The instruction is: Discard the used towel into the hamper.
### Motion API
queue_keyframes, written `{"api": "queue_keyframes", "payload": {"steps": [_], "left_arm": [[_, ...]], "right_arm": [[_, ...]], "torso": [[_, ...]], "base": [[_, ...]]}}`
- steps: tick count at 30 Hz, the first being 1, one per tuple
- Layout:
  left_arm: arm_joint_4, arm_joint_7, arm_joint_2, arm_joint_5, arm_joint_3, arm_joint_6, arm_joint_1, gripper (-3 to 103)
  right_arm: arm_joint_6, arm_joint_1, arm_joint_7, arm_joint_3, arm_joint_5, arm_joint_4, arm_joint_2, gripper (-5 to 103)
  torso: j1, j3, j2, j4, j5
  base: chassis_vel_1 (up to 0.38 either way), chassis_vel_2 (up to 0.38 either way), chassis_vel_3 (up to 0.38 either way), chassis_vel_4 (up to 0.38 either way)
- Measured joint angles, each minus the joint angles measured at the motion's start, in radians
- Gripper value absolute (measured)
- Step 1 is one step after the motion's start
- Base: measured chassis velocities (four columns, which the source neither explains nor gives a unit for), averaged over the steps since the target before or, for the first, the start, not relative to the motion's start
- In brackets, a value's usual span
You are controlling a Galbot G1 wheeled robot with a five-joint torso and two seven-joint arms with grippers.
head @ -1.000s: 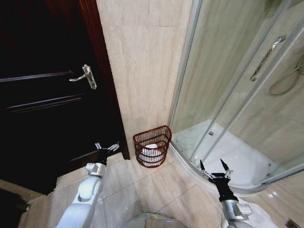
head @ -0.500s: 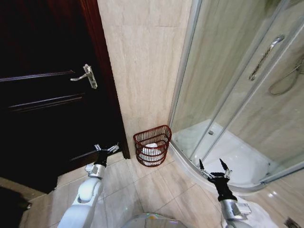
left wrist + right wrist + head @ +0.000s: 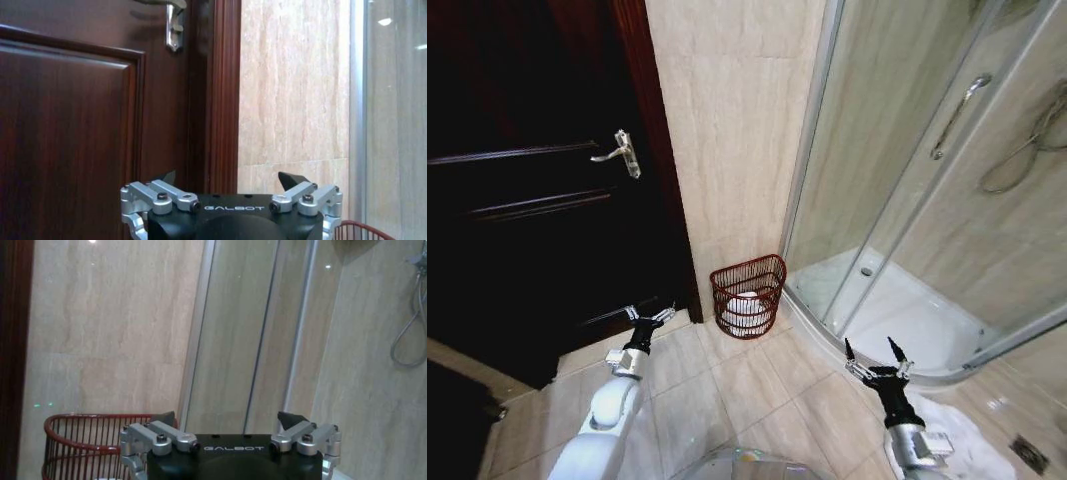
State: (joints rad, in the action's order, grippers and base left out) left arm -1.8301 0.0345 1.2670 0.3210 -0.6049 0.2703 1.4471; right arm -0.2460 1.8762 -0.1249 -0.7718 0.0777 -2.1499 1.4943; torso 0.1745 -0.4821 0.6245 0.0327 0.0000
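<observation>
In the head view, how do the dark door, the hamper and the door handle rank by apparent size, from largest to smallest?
1. The dark door, largest by far.
2. The hamper, on the floor by the shower.
3. The door handle, smallest.
The handle sits higher and nearer the camera, so its true size is unsure.

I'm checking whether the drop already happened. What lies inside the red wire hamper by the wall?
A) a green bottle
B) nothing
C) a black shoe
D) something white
D: through the ribs of the hamper a white bundle shows at its bottom, while the left gripper and right gripper are both open and empty.
</observation>
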Motion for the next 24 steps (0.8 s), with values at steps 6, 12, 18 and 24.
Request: {"api": "queue_keyframes", "payload": {"steps": [6,12,18,24], "left_arm": [[0.0,0.001,0.0,0.0,-0.001,0.002,-0.002,100],[-0.002,0.001,0.001,-0.003,-0.001,0.002,-0.002,100],[-0.002,0.0,0.0,-0.005,0.009,0.004,-0.007,100],[-0.021,-0.003,0.01,-0.012,0.035,-0.008,-0.025,100]], "right_arm": [[-0.008,0.004,0.0,0.0,-0.001,0.001,0.004,100],[-0.042,0.004,0.008,-0.001,-0.01,0.025,0.021,100],[-0.045,0.008,0.012,-0.006,-0.009,0.027,0.048,100],[-0.042,-0.016,0.028,-0.03,-0.007,0.043,0.084,100]], "torso": [[0.0,0.0,0.0,0.0002,-0.0001],[0.0,0.0,0.0,0.0001,0.0001],[0.0,0.0,0.0,0.0001,0.0],[0.0,0.0,0.0,0.0001,-0.0001]], "base": [[0.126,-0.106,-0.117,0.128],[0.1,-0.104,-0.104,0.102],[0.029,-0.031,-0.03,0.017],[0.0,0.0,0.0,0.0]]}}
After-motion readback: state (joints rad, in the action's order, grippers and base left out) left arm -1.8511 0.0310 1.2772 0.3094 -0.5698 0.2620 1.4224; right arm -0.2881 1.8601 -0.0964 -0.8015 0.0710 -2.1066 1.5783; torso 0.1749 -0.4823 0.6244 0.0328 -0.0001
